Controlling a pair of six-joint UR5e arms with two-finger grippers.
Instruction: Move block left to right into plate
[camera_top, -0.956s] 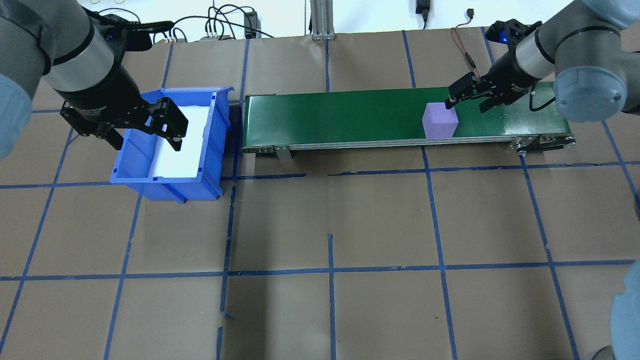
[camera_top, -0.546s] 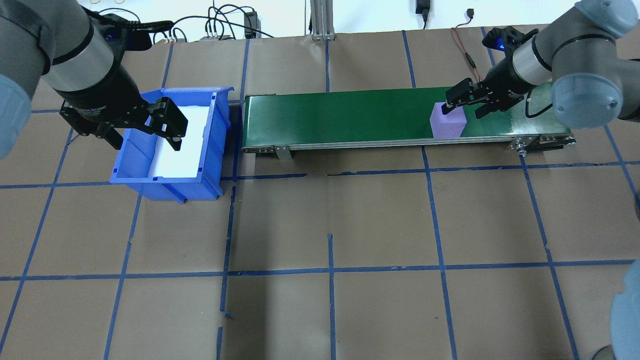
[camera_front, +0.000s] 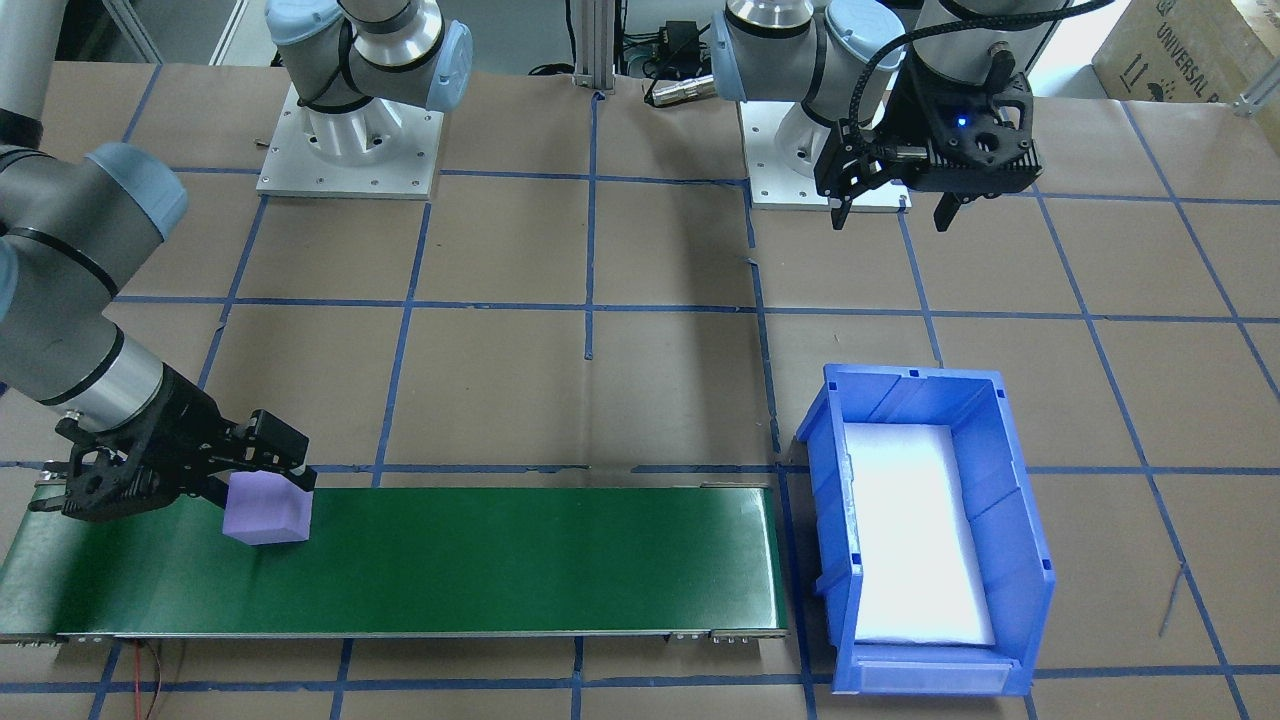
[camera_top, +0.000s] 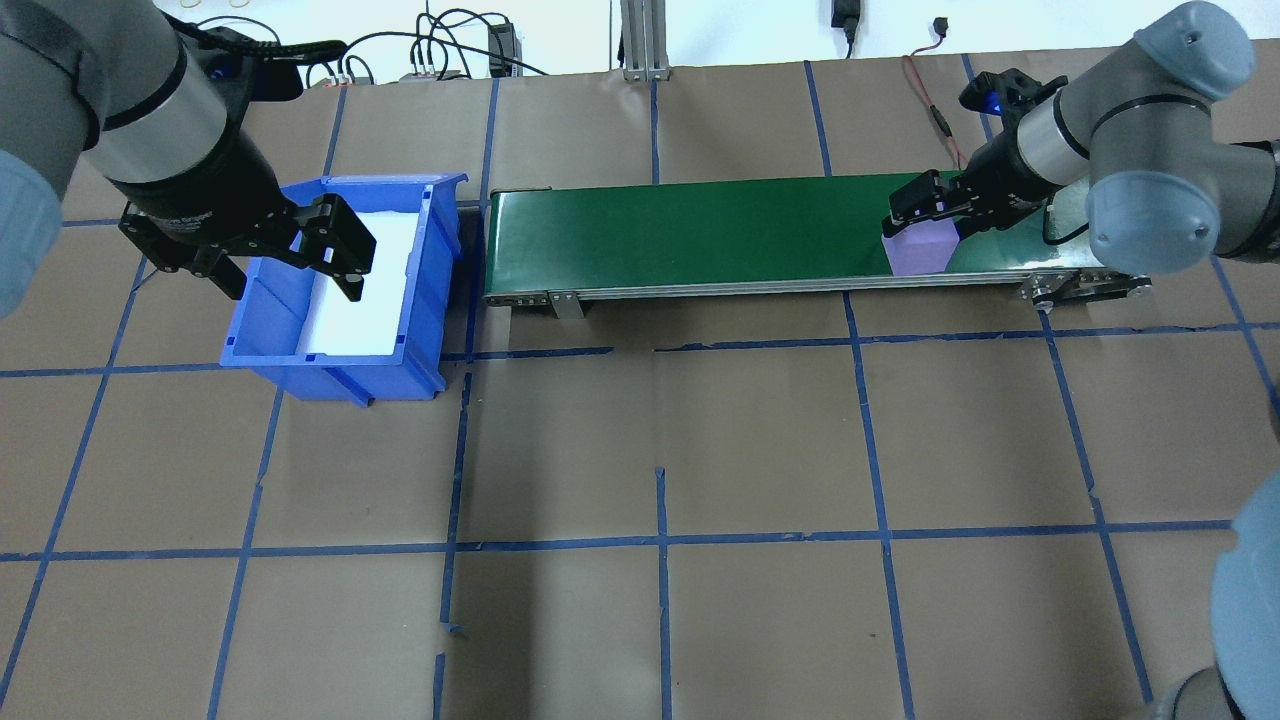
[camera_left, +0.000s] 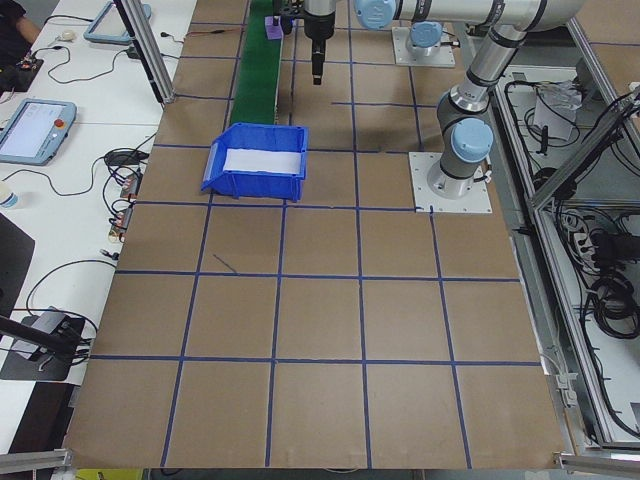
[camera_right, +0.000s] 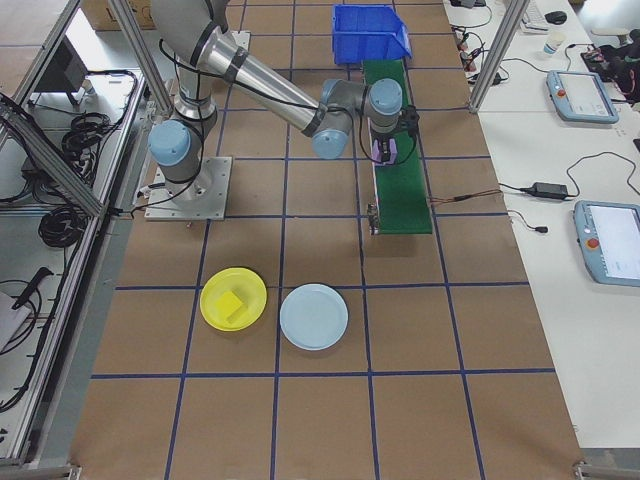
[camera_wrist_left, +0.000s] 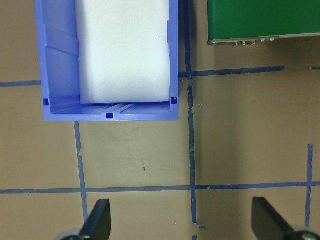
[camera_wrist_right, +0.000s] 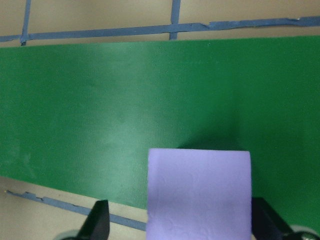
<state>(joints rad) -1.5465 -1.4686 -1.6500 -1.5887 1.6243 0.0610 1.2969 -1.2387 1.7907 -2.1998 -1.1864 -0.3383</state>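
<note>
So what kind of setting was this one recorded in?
Most likely a robotics lab or test cell. The table is covered in brown paper gridded with blue tape, a small green conveyor sits on it, and benches beside it hold teach pendants and loose cables.

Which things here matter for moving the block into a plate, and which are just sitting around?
Part of the job:
purple block
green conveyor belt
right gripper
light blue plate
yellow plate

Just lying about:
blue bin
left gripper, open, idle
tablets on the side desk
</note>
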